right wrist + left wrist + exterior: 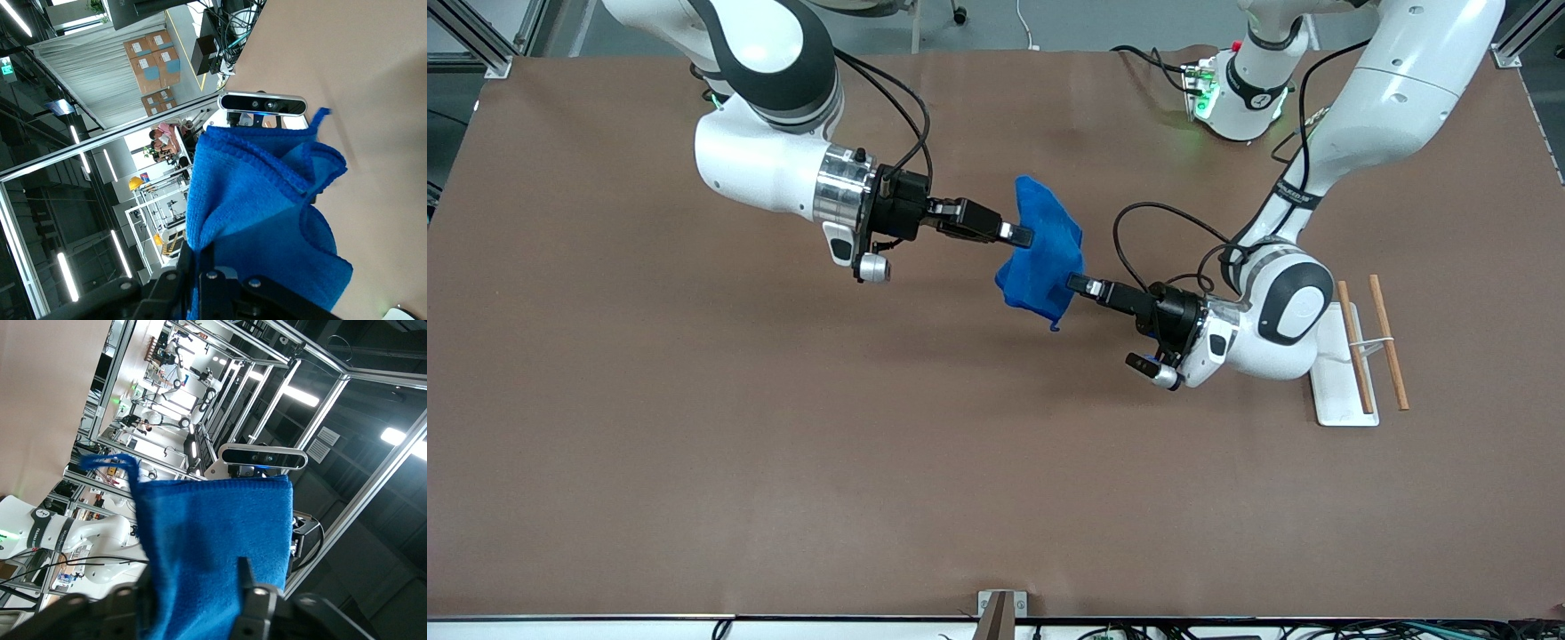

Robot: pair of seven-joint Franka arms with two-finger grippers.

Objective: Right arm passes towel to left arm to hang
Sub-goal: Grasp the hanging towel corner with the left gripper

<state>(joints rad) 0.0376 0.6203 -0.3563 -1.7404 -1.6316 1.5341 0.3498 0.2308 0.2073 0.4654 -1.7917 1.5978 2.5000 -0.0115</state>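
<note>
The blue towel (1045,253) hangs in the air over the middle of the table, between the two grippers. The right arm's gripper (1024,236) is shut on one edge of it; in the right wrist view its jaws (204,257) pinch a fold of the towel (260,200). The left arm's gripper (1074,284) meets the towel's other edge. In the left wrist view its gripper (187,587) is open, and the towel (213,540) lies between the spread fingers. The corner loop (110,461) sticks out free.
A white rack base with two wooden rods (1356,356) stands at the left arm's end of the table, beside the left arm's wrist. The brown table (783,444) stretches wide nearer the front camera.
</note>
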